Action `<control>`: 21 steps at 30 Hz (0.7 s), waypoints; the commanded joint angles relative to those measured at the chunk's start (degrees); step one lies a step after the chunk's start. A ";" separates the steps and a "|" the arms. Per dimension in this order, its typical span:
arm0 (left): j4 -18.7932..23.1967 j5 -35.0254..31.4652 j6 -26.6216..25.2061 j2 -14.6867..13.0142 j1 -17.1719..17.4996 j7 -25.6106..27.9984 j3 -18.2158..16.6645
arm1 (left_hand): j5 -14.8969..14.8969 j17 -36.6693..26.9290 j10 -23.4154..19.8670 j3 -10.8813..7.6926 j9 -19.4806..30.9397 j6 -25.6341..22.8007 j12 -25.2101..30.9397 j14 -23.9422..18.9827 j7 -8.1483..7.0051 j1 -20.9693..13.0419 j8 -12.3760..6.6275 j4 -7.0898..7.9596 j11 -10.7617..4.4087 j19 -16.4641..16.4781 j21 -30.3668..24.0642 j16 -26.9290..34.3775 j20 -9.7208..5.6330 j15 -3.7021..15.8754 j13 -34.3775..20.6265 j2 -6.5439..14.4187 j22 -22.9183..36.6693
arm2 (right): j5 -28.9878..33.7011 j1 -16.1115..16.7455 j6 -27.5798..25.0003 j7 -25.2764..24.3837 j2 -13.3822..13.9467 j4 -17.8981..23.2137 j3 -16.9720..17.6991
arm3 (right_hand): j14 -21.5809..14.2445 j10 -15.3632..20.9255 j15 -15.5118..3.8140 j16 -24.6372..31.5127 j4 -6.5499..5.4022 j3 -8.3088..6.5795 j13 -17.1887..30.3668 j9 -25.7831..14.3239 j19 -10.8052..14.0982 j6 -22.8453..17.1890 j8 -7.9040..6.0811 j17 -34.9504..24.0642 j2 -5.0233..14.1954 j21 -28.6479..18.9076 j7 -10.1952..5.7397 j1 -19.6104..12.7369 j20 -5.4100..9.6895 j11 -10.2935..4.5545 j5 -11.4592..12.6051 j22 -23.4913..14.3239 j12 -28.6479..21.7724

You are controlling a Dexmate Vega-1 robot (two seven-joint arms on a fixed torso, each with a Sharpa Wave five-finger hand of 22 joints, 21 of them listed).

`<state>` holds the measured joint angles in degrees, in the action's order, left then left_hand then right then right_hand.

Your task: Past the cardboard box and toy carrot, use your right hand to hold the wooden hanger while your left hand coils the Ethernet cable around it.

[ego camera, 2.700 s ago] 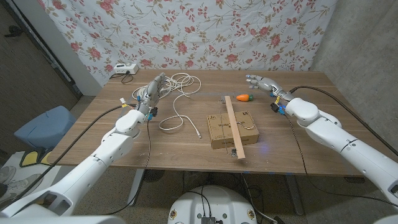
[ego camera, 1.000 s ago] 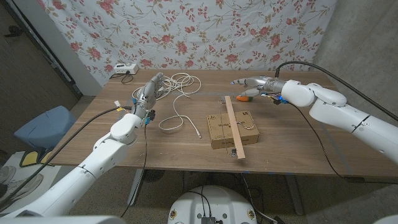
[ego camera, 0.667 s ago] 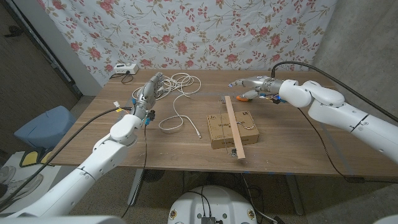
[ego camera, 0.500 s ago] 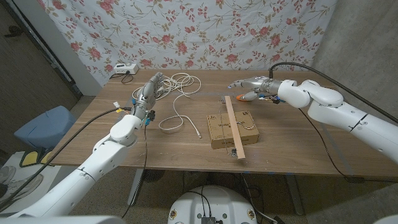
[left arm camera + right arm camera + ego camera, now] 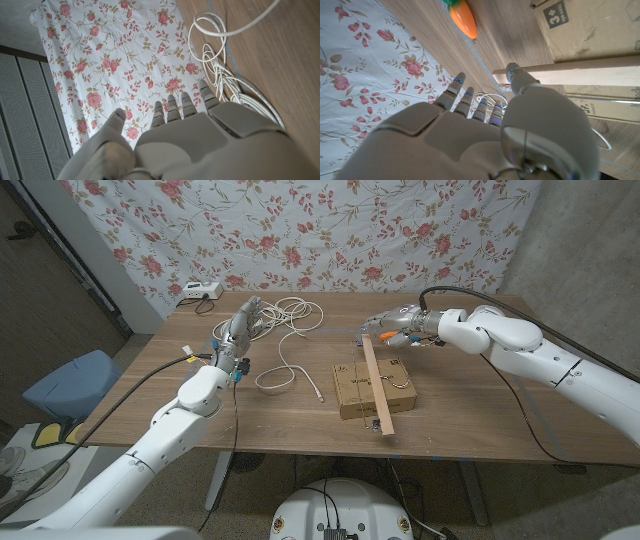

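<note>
The wooden hanger [image 5: 377, 388] lies lengthwise across the flat cardboard box [image 5: 350, 388] in mid table. Its far end sticks out past the box. My right hand [image 5: 393, 323] hovers open at that far end, fingers spread and holding nothing. In the right wrist view my right hand [image 5: 485, 130] reaches over the hanger [image 5: 585, 72], with the box [image 5: 575, 25] beside it. The orange toy carrot [image 5: 390, 336] sits just behind the hand, and is also the carrot [image 5: 463, 22] beyond the fingertips. The white Ethernet cable [image 5: 287, 343] trails from a loose coil at the back left. My left hand [image 5: 243, 323] stands open beside that coil, fingers straight, shown as hand [image 5: 190, 135] near the cable [image 5: 225, 75].
A white power box [image 5: 198, 290] sits at the table's back left corner. A floral cloth [image 5: 330, 230] hangs behind the table. A blue chair [image 5: 70, 385] stands off the left side. Bare wood lies to the right of the box.
My right hand has swung left, from the table's right side past the carrot to the hanger's far end. The left hand and cable have stayed put.
</note>
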<state>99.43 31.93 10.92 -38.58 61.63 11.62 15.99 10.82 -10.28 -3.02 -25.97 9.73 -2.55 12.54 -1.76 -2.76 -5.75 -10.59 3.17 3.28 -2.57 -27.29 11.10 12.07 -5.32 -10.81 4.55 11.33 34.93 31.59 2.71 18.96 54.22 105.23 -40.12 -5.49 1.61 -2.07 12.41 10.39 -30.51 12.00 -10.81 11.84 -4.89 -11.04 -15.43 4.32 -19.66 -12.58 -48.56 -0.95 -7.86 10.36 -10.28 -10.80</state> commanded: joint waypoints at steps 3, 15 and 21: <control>-0.26 0.29 0.34 1.68 0.26 0.04 -0.01 | 0.37 -0.08 -0.03 -0.01 0.18 -0.64 -0.23 -0.32 0.05 0.61 0.02 0.14 0.04 0.51 0.39 0.03 0.21 -0.05 -0.10 -0.12 0.15 | 16.46 -2.58 12.08 6.72 -1.70 -2.01 -1.67 | 0.59 -0.85 -4.49 -0.03 -0.17 0.43 0.08 -0.32 0.12 -0.40 -0.38 0.08 -0.17 0.33 -0.13 -0.76 0.31 -0.62 0.04 -0.20 0.09; -1.51 0.46 0.45 2.15 -1.21 -0.89 0.54 | 0.43 -0.07 -0.05 0.08 0.19 -0.71 -0.27 -0.39 -0.05 0.85 0.04 0.26 -0.09 0.56 0.48 0.00 0.21 0.08 -0.10 -0.14 0.15 | 18.03 -1.87 14.33 6.11 -1.89 -1.69 -1.50 | 1.00 -2.62 -4.73 0.21 -0.23 1.41 0.15 -0.38 0.11 1.27 0.02 0.16 -0.81 0.76 -0.18 -2.26 0.98 -1.83 0.37 -0.23 0.16; -1.70 0.96 0.48 2.27 -1.43 -1.36 0.62 | 0.46 -0.06 -0.07 0.11 0.19 -0.68 -0.29 -0.43 -0.12 0.93 0.07 0.30 0.06 0.58 0.52 -0.01 0.21 0.03 -0.11 -0.15 0.15 | 18.39 -0.63 15.25 5.66 -0.79 -0.03 -0.68 | 1.86 -6.94 -4.79 0.28 -0.90 2.82 0.22 -0.49 0.00 2.31 0.06 0.00 -1.16 1.15 -0.20 -2.32 1.12 -1.83 0.63 -0.29 0.80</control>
<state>98.41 32.33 11.29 -36.64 60.97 11.12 16.27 11.02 -10.27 -3.01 -25.80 9.73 -2.55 12.29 -1.96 -2.76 -5.51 -10.59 3.34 3.28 -2.34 -26.84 11.10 12.30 -5.11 -10.80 4.33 11.32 52.26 29.65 15.98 25.06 52.54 103.62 -41.65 -4.16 -3.26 -1.97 12.41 9.60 -28.40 12.05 -11.08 11.84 -3.60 -11.04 -15.17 3.34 -18.75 -12.58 -50.61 -0.27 -9.40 10.64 -10.27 -10.31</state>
